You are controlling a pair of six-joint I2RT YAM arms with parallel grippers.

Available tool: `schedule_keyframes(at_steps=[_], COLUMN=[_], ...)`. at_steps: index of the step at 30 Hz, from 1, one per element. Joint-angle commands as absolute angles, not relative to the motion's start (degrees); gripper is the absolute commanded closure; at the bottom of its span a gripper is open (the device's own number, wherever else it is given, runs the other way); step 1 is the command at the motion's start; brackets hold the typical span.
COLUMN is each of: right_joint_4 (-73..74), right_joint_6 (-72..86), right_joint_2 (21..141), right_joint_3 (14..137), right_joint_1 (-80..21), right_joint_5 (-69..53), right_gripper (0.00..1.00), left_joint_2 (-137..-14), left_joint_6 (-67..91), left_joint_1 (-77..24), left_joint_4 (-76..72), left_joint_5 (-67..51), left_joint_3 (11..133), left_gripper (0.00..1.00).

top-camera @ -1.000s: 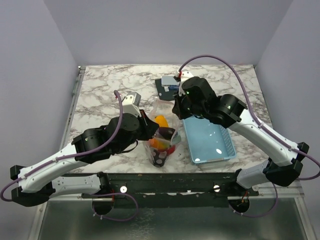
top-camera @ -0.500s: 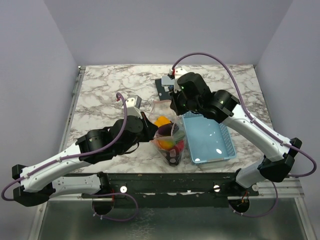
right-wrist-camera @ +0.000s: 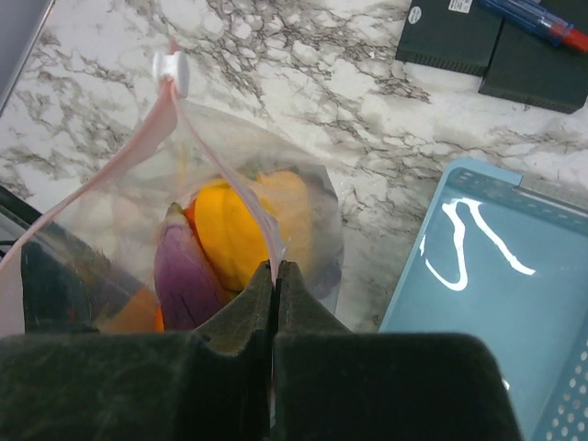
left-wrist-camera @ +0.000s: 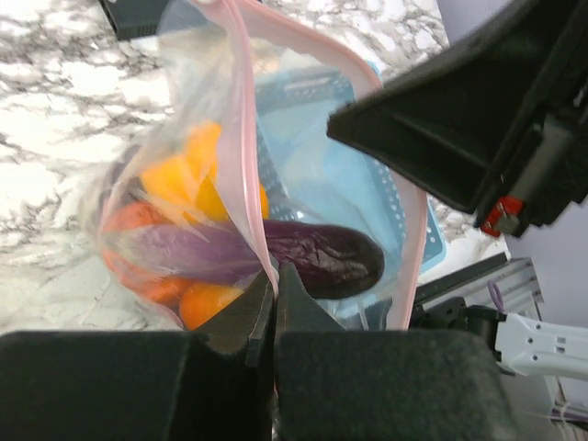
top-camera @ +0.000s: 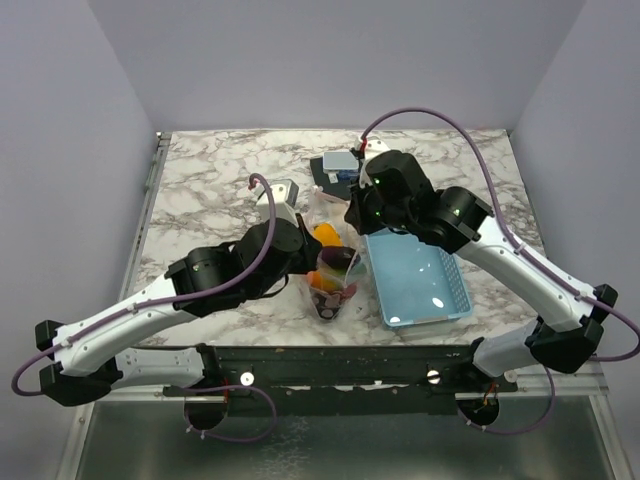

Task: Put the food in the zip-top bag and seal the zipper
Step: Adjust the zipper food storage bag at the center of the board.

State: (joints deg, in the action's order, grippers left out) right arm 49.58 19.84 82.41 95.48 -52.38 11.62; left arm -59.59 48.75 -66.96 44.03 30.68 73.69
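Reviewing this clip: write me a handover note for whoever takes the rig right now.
Left claw: shut on the zipper at the bag's mouth.
Right claw: shut on the zipper too, across the mouth.
Zip-top bag: held between them, beside the blue basket.
Done: food is in the bag, orange and purple pieces showing; none shows in the basket.
Left: the mouth gapes, its strips apart; seal the zipper.

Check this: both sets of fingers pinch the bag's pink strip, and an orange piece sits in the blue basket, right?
No: the blue basket holds nothing, as the right wrist view shows. The orange piece sits in the bag. Both the left fingers and the right fingers do pinch its pink strip.
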Motion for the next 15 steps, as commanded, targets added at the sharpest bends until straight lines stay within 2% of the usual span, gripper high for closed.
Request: schedule_keyframes(at_steps=[1,8,15], right_joint_4=[46.66,44.42,43.09], right_joint_6=[25.03,28.41,32.78], right_joint_2=[78.32,75.62,74.0], right_joint_3=[92.85,89.57,87.46], right_joint_1=[-52.25,-52.5,-55.35], right_joint_5=[13.41,12.48,14.52], right_gripper=[0.99,0.99,0.99], left_joint_2=[-61.55,-63.8,-67.05], left_joint_6=[43.53,39.16,35.98], left_joint_1=[-64.19,-53.02,-48.05], left_joint_4=[44.24,44.34,44.3], left_joint_5=[31.19,23.24,19.33], left_joint_3=[79.25,81.98,84.87], left_gripper=[1.0,1.0,1.0])
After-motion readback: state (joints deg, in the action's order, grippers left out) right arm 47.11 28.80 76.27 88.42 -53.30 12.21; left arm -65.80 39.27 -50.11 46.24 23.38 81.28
